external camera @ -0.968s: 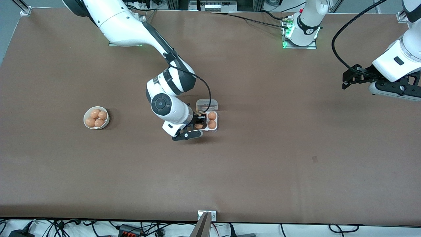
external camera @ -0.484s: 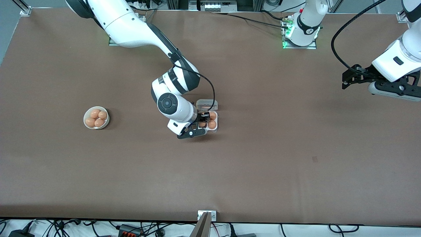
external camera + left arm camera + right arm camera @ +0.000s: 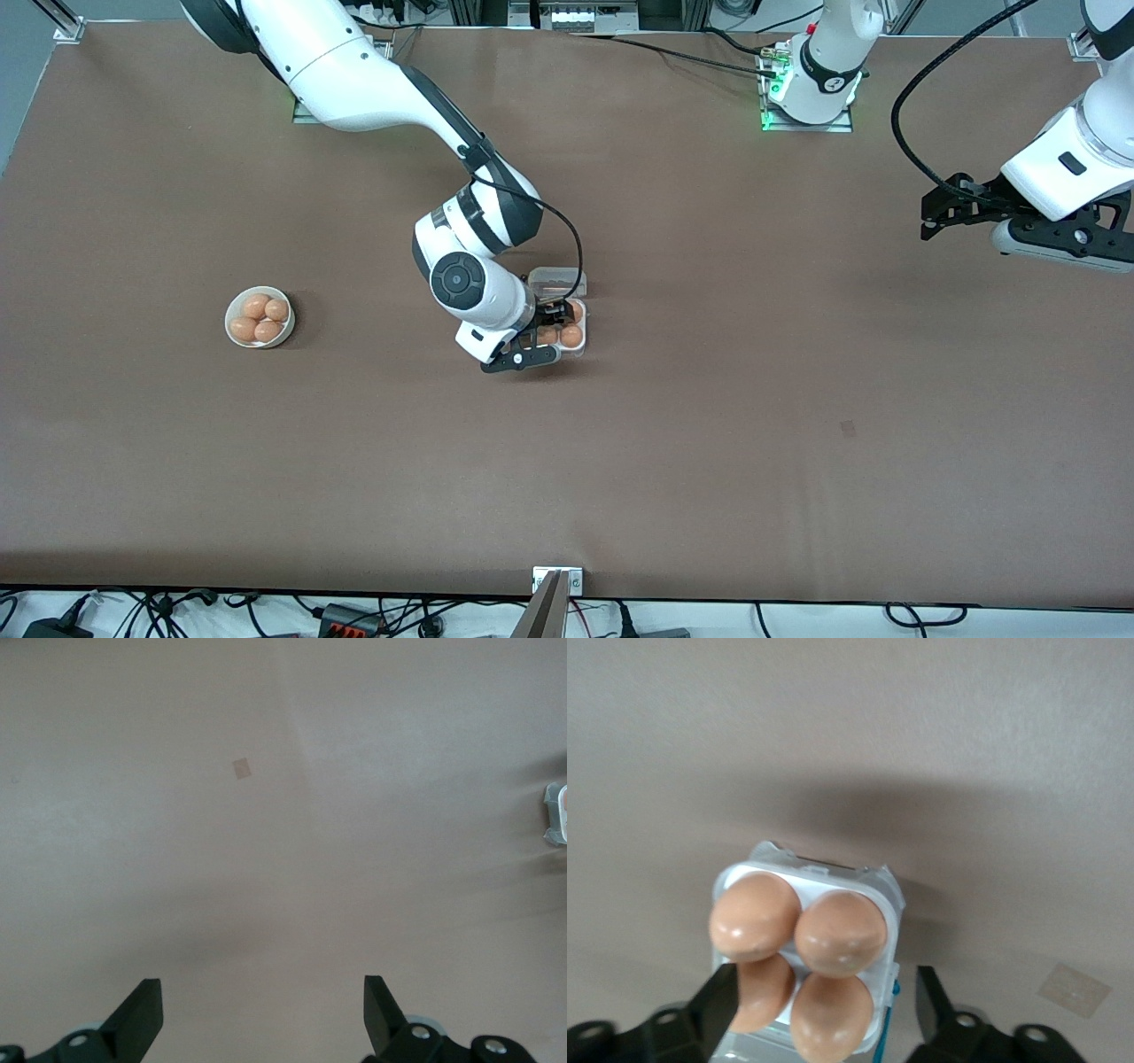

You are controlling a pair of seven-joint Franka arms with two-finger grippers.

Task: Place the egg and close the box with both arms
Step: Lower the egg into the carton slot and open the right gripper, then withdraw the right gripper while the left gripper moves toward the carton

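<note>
Progress: eggs (image 3: pixel 797 966) fill all four box (image 3: pixel 567 326) cells, lid unclosed | right gripper (image 3: pixel 824 997) spread wide, empty, just above box | left gripper (image 3: pixel 261 1005) wide open, empty, waiting well apart

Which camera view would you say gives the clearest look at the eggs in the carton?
The right wrist view: four eggs fill the carton. The front view has the right gripper covering part of them; the left wrist view shows no eggs.
</note>
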